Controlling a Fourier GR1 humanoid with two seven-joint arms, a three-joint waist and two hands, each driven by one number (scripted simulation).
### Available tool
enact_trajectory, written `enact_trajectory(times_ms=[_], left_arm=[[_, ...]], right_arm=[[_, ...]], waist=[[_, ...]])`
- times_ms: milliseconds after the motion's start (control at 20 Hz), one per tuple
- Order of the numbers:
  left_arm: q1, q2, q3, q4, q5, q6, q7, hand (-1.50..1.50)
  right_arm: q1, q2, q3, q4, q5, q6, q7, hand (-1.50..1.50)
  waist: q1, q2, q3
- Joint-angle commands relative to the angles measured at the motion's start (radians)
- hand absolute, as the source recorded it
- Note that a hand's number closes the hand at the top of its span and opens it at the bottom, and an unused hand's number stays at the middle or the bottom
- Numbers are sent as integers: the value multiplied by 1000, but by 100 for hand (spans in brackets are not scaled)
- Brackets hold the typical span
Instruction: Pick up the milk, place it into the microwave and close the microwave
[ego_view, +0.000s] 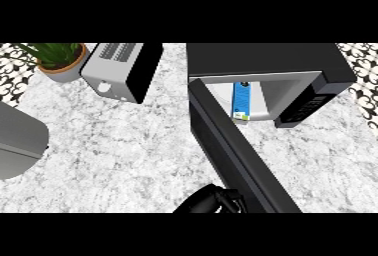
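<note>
A silver toaster (111, 67) with a black side panel and a slotted top stands on the grey-veined white marble counter (125, 145). Just left of the toaster sits a potted plant (57, 57) with spiky green leaves. Farther left of the toaster, black-and-white patterned tiles (15, 75) show.

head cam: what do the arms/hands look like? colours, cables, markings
One hand shows, likely the right, at the lower edge beside the microwave door: all black, no markings or cables visible. Its forearm is out of view. A plain grey rounded shape at the left edge may be the other forearm; cannot tell.
</note>
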Motion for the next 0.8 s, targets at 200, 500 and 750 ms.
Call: enact_trajectory(times_ms=[200,500,750], left_arm=[[-156,-9,-209,49,132,239,39,150],[-268,-8,-232,61,216,386,77,150],[-354,-9,-175,66,303,491,65,150]], right_arm=[[11,-50,50,-199,-109,91,55,-150],[-17,-95,66,-263,-146,82,127,-150],[7,-107,101,-343,-163,83,175,-150]], waist=[[-43,6,-2],[-78,14,-2],[-110,18,-4]])
